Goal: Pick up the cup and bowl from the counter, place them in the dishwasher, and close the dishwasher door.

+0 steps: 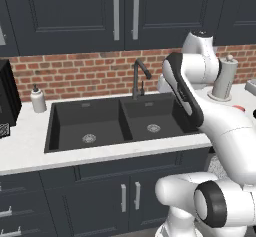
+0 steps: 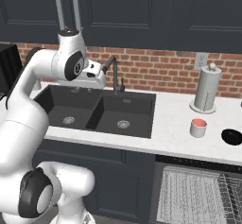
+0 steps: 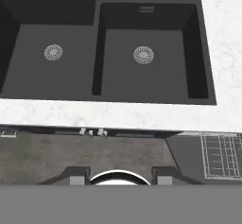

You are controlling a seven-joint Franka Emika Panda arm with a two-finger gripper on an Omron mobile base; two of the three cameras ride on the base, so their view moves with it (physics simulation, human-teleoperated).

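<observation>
Cup (image 2: 198, 127) at nine o'clock of bowl (image 2: 231, 136): light, rigid, probably slick; grip across rim. Gripper (image 3: 120, 175) parted, holding nothing.

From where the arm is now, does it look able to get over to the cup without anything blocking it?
Probably yes. The gripper hangs open above the double sink, holding nothing. The cup stands upright on the counter to the sink's right, apart from the bowl and the tall grey cylinder, with bare counter between.
</observation>
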